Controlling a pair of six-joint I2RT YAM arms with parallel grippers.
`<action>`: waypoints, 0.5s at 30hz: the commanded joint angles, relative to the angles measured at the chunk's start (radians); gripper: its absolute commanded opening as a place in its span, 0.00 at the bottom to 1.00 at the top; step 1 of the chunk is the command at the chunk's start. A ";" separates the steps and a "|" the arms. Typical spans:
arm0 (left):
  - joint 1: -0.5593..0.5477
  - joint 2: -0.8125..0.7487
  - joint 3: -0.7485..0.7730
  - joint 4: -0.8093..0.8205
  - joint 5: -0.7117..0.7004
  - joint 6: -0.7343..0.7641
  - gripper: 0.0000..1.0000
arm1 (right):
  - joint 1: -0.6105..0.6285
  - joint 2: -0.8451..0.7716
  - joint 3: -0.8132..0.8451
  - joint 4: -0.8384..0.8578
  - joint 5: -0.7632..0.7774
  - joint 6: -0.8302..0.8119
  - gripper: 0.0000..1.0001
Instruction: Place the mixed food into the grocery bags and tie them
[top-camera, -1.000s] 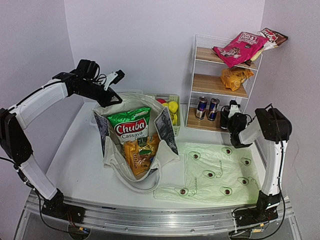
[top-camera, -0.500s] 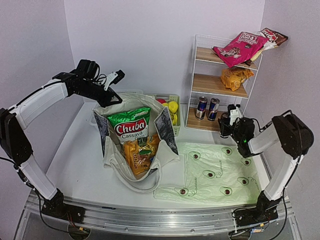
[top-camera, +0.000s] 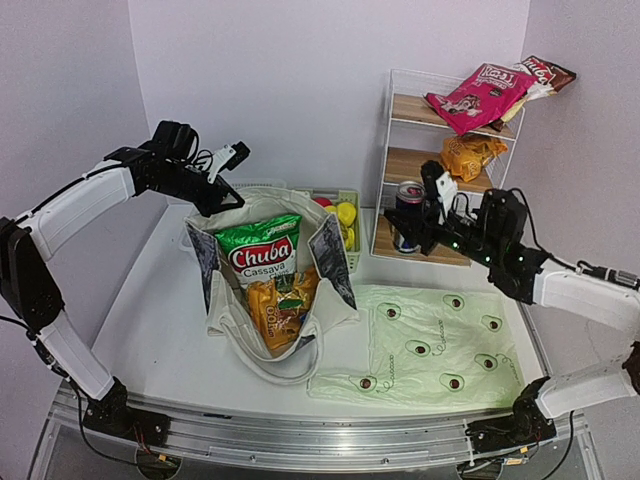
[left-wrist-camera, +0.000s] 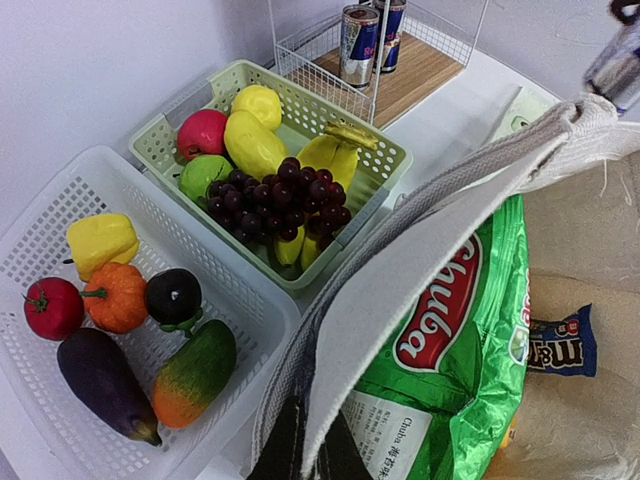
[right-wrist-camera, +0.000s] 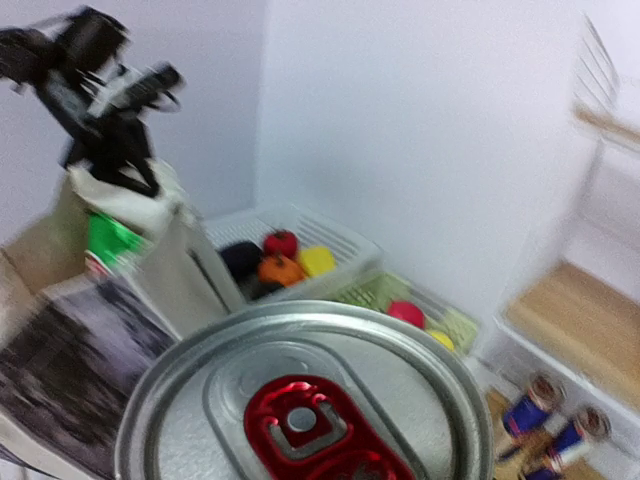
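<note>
Drink can clamped in right fingers, only sharp lid visible wrist-side; left fingers pinch tote rim.

Pale lilac walls rise behind a white wire rack with wooden shelves, standing on the white worktop.

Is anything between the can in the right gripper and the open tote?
The green fruit basket sits on the table between the drink can, held by the right gripper, and the canvas tote; the tote's raised side wall follows. Snack packets already fill much of its mouth.
</note>
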 joint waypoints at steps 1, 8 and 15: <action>0.008 -0.022 -0.005 -0.004 0.023 0.008 0.00 | 0.242 0.087 0.316 -0.120 -0.167 -0.094 0.08; 0.008 -0.046 -0.026 0.016 0.029 0.007 0.00 | 0.387 0.428 0.616 -0.096 -0.324 -0.128 0.09; 0.008 -0.057 -0.032 0.015 0.047 0.007 0.00 | 0.420 0.604 0.716 -0.206 -0.178 -0.323 0.16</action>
